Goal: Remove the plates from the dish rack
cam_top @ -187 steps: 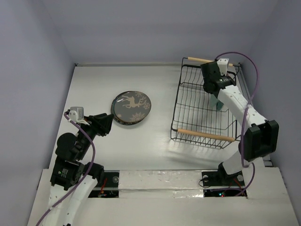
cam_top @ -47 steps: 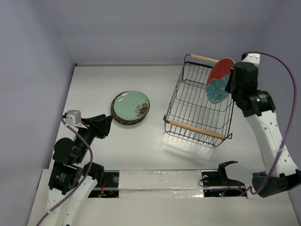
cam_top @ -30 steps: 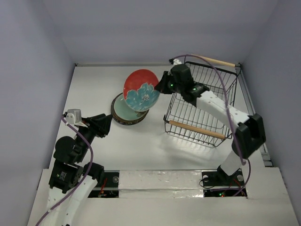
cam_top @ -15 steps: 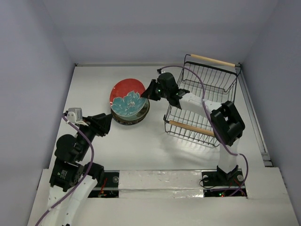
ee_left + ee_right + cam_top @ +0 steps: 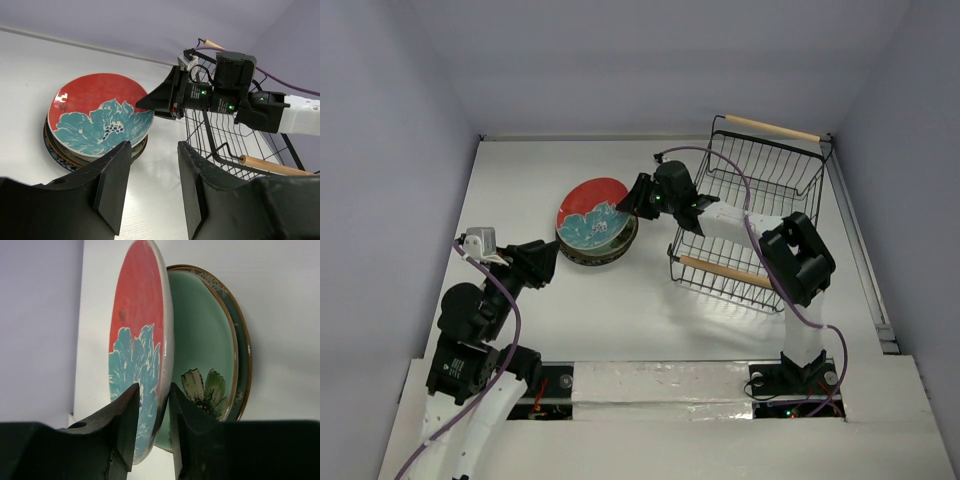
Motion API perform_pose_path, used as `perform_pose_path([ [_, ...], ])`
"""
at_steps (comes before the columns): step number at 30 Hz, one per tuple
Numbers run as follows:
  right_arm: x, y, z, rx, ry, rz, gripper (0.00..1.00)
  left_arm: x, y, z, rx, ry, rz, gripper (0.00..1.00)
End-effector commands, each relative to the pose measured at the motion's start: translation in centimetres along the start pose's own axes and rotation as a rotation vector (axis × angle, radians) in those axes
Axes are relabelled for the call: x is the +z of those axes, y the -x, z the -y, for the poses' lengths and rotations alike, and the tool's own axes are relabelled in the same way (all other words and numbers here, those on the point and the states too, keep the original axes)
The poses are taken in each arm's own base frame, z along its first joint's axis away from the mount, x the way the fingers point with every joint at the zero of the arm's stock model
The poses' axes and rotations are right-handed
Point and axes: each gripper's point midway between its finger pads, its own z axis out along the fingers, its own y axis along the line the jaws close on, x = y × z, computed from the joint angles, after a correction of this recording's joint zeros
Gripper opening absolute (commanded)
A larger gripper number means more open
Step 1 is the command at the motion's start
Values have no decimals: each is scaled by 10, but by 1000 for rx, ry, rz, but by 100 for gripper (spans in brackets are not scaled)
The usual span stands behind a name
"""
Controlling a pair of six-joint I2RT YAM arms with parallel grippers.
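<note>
The red plate with the teal flower (image 5: 592, 211) hangs tilted just above a stack of plates (image 5: 588, 257) left of the dish rack (image 5: 735, 273). My right gripper (image 5: 627, 204) is shut on its right rim. In the right wrist view my right gripper (image 5: 153, 390) has the red plate's (image 5: 140, 335) rim between its fingers, with a green flowered plate (image 5: 200, 340) and a dark-rimmed plate (image 5: 246, 355) under it. My left gripper (image 5: 548, 258) is open and empty, near the stack's front left. In its view my left gripper (image 5: 152, 150) faces the red plate (image 5: 100, 120). The rack shows no plates.
The black wire rack (image 5: 270, 165) with two wooden handles stands at the right, tipped up at its far side. My right arm (image 5: 740, 215) reaches across the rack's near right corner. Lilac walls close in the white table (image 5: 520, 170) on three sides.
My right gripper carried the red plate from the rack leftward over the stack. In the last half second the plate dropped lower and lies flatter. My left arm stayed still.
</note>
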Motion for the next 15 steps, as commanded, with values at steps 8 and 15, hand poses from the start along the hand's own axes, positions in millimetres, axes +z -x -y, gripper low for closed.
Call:
perform_pose_path([
  [8, -19, 17, -9, -177, -105, 46, 91, 5, 5, -3, -7, 19, 19, 40],
  [15, -45, 33, -6, -350, -269, 81, 100, 4, 7, -7, -10, 41, 31, 49],
])
